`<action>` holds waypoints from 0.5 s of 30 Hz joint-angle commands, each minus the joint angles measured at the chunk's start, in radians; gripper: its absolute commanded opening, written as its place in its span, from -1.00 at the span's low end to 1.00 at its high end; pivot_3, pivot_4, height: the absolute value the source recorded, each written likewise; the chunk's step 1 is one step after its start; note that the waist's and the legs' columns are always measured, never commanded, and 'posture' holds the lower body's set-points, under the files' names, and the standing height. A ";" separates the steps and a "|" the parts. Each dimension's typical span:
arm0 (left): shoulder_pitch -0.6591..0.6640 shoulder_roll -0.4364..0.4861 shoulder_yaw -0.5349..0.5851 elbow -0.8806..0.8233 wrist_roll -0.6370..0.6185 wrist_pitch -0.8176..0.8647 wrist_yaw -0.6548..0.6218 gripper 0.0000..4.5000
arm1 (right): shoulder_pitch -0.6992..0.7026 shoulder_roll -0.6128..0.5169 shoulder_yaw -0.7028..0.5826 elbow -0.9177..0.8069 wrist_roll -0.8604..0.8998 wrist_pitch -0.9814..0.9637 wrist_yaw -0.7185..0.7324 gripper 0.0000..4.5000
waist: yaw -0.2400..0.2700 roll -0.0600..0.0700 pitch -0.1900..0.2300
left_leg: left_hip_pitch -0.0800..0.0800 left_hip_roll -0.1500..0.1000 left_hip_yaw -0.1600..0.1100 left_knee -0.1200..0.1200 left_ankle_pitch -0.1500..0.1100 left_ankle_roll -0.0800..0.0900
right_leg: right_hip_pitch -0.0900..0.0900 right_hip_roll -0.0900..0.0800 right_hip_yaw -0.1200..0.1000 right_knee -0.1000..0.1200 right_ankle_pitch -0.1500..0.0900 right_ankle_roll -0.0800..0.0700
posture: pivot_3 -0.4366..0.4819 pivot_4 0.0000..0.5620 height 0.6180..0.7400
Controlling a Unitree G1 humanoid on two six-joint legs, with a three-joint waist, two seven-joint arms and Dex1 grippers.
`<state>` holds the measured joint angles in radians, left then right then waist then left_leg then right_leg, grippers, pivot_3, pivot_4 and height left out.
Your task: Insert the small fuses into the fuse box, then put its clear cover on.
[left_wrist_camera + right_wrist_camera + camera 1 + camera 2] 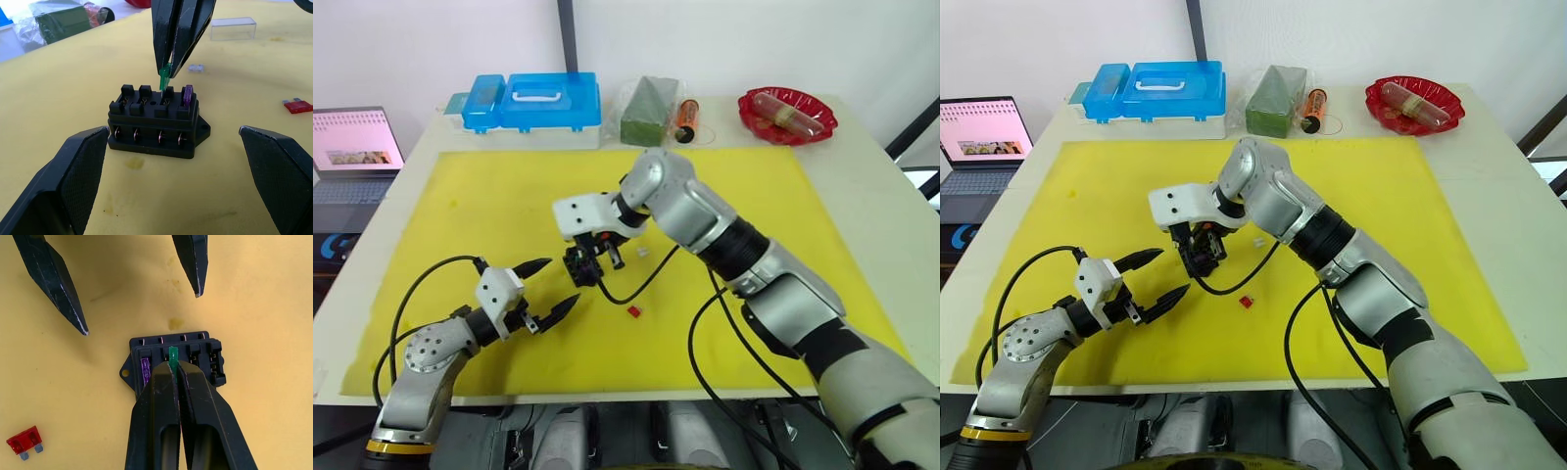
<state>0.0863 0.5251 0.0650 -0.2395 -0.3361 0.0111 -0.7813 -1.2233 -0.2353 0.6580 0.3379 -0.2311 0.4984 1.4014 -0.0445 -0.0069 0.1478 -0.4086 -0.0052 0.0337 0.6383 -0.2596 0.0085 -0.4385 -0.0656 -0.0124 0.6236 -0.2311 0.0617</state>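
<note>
One slim green fuse [165,78] (translucent), pinched over ribbed black fuse box [155,122]

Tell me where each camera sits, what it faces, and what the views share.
Eye views: on the head, looking down over both arms at the yellow mat.
Left wrist: low on the mat, between the open left end effector, facing the fuse box side-on.
Right wrist: above, looking down the right end effector shut on the green fuse.
Both wrist views share the purple fuse and red fuse.

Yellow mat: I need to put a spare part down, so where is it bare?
Bare: the yellow mat right of the right arm, and its far-left part before the blue case. Crowded: around the fuse box, red fuse, both grippers.
</note>
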 commanded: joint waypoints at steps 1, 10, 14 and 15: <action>-0.004 0.000 0.016 -0.025 -0.003 -0.020 0.004 1.00 | -0.012 0.004 -0.005 -0.007 -0.001 -0.019 -0.009 -0.99 | 0.000 0.000 0.000 | 0.000 0.000 0.000 0.000 0.000 0.000 | 0.000 0.000 0.000 0.000 0.000 0.000 | -0.05 -0.47 1.00; -0.005 0.002 0.019 -0.021 -0.002 -0.021 0.003 1.00 | -0.012 0.002 -0.001 0.022 -0.008 -0.036 -0.015 -0.99 | 0.000 0.000 0.000 | 0.000 0.000 0.000 0.000 0.000 0.000 | -0.001 0.000 0.000 0.002 0.000 0.000 | -0.05 -0.47 1.00; -0.003 0.003 0.020 -0.021 -0.002 -0.021 0.003 1.00 | -0.009 -0.001 0.003 0.027 -0.009 -0.039 -0.010 -0.99 | 0.000 0.000 0.000 | 0.000 0.000 0.000 0.000 0.000 0.000 | -0.001 0.000 0.000 0.002 0.000 0.000 | -0.05 -0.47 1.00; -0.004 0.003 0.020 -0.020 -0.002 -0.020 0.003 1.00 | -0.009 -0.001 0.003 0.029 -0.009 -0.040 -0.010 -0.99 | 0.000 0.000 0.000 | 0.000 0.000 0.000 0.000 0.000 -0.001 | -0.001 0.000 0.000 0.002 0.000 0.000 | -0.05 -0.47 1.00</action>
<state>0.0846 0.5252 0.0652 -0.2395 -0.3355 0.0111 -0.7815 -1.2223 -0.2370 0.6628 0.3790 -0.2365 0.4721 1.3897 -0.0444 -0.0069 0.1478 -0.4086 -0.0052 0.0338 0.6383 -0.2593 0.0080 -0.4397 -0.0656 -0.0124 0.6259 -0.2311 0.0617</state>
